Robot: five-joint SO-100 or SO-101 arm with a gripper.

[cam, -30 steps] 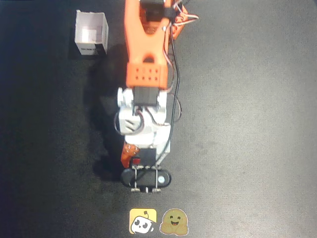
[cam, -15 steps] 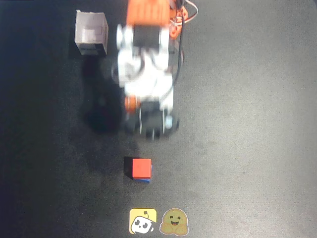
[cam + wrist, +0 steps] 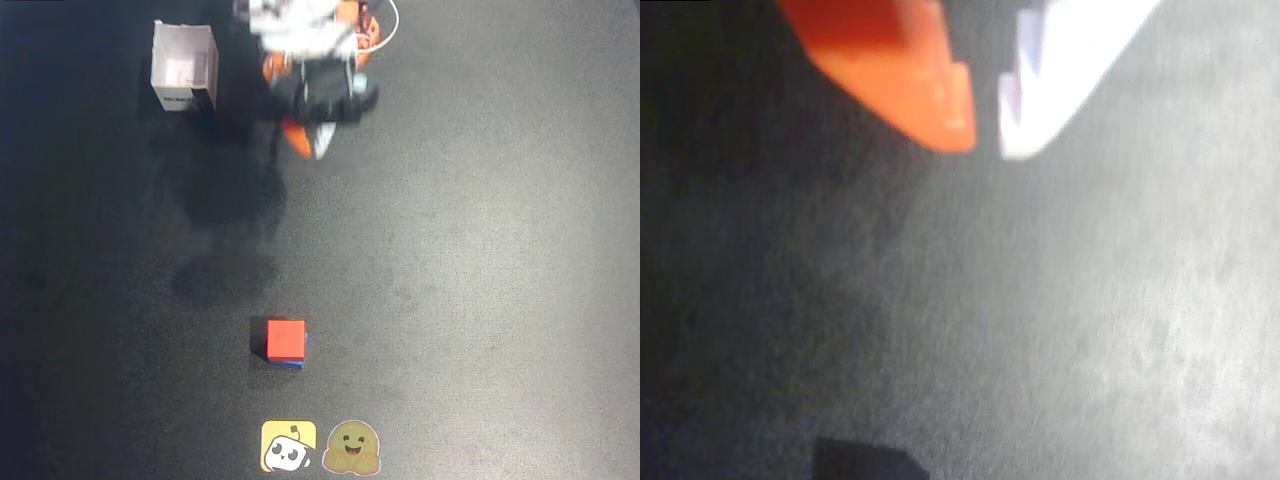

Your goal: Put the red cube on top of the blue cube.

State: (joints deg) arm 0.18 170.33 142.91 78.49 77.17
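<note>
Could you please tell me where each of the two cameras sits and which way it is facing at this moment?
Overhead view: fixed above, looking straight down on the dark table; shows the arm at the top edge, the white box, the red cube stacked on the blue cube and two stickers.
Wrist view: rides on the arm, looking down past the gripper at bare table; jaws nearly together, empty.
Shared: only the gripper and the table surface.

Red cube [image 3: 286, 339], blue cube [image 3: 293, 363]; gripper [image 3: 985, 135] orange-white, seemingly; dark table [image 3: 480, 250].
</note>
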